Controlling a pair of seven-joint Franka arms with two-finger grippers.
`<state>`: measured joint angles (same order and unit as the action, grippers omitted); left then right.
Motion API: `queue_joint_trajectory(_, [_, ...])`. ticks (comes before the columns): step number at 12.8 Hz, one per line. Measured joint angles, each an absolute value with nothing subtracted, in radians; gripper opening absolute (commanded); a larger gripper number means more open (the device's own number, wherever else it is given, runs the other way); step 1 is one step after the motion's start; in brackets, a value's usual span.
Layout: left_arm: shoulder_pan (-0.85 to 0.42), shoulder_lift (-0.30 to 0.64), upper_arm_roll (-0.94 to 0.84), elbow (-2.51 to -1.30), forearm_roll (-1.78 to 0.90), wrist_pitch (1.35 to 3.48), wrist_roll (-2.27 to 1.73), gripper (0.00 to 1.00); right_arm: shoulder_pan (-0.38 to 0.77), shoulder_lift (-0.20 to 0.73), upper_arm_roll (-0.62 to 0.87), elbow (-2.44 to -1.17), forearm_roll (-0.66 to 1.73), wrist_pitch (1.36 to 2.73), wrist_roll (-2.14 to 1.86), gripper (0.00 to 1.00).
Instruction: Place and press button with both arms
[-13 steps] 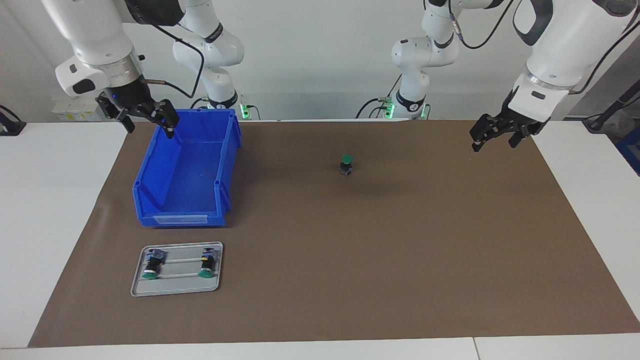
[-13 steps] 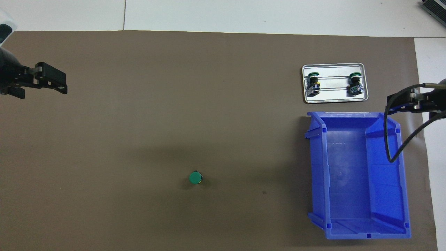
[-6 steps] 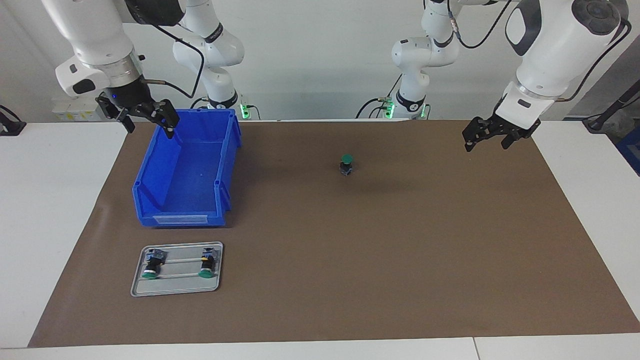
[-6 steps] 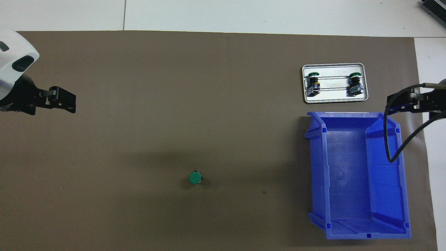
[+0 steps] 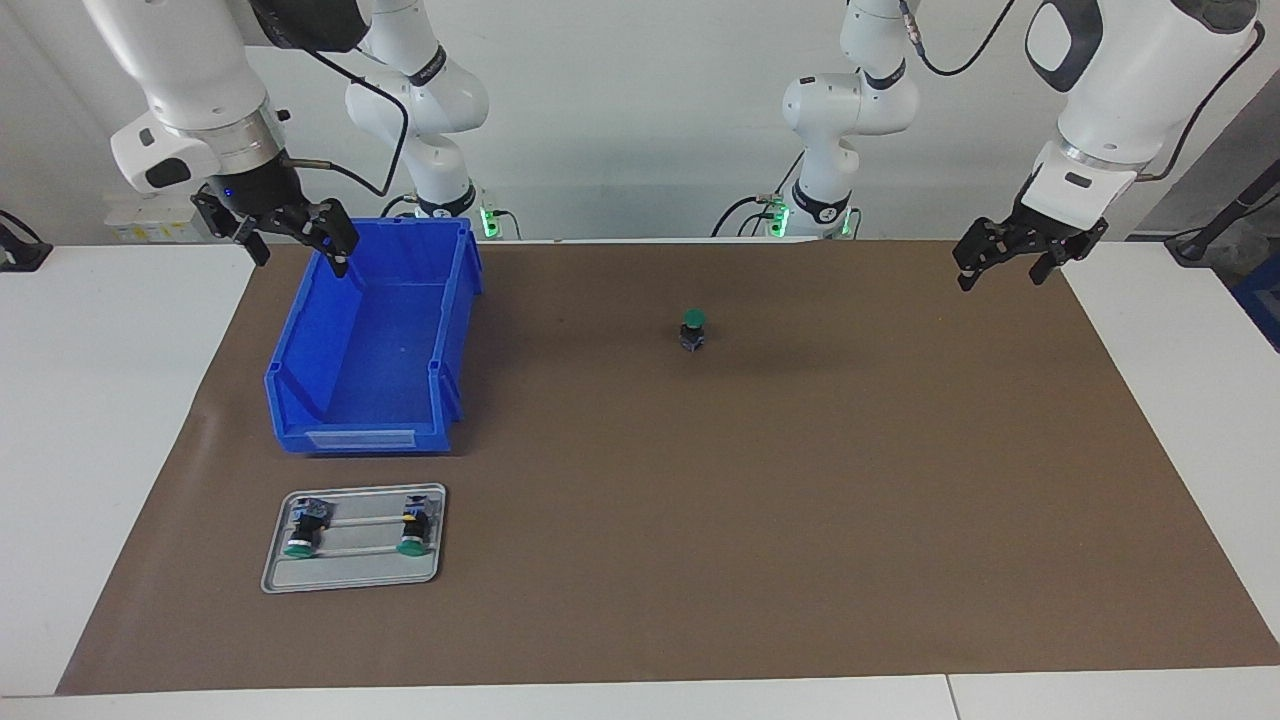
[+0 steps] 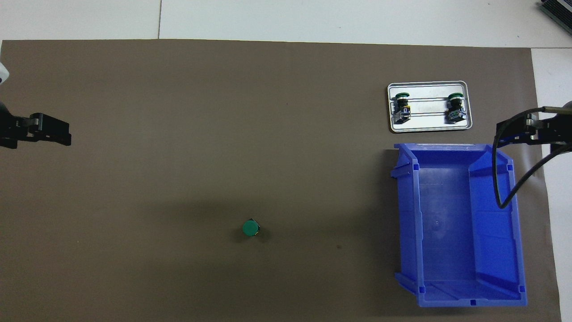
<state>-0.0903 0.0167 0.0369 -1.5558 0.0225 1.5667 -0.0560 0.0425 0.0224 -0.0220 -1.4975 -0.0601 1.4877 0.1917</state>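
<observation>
Two arms raised at the table's ends, a green button standing alone on the brown mat.

The brown mat (image 5: 760,520) covers most of the table; on it, toward the right arm's end, sits the open blue bin (image 5: 372,340), and farther from the robots than the bin lies the grey tray (image 5: 352,572) with two more buttons (image 5: 302,528) lying on their sides in it. The right gripper (image 5: 292,238) hangs above the bin's end nearest the tray, fingers apart and holding nothing. The left gripper (image 5: 1005,262) hovers over the mat's edge at the left arm's end, fingers spread and empty. The button (image 5: 692,330) stands upright, green cap up, on bare mat between the two arms, well apart from the bin and from both grippers.
</observation>
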Motion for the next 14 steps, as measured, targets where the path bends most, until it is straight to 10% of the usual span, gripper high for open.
queue_joint_trajectory(14, [-0.101, 0.001, 0.033, -1.573, 0.022, 1.566, -0.042, 1.00, 0.046, 0.022, -0.022, -1.505, -0.032, 1.487, 0.191, 1.00])
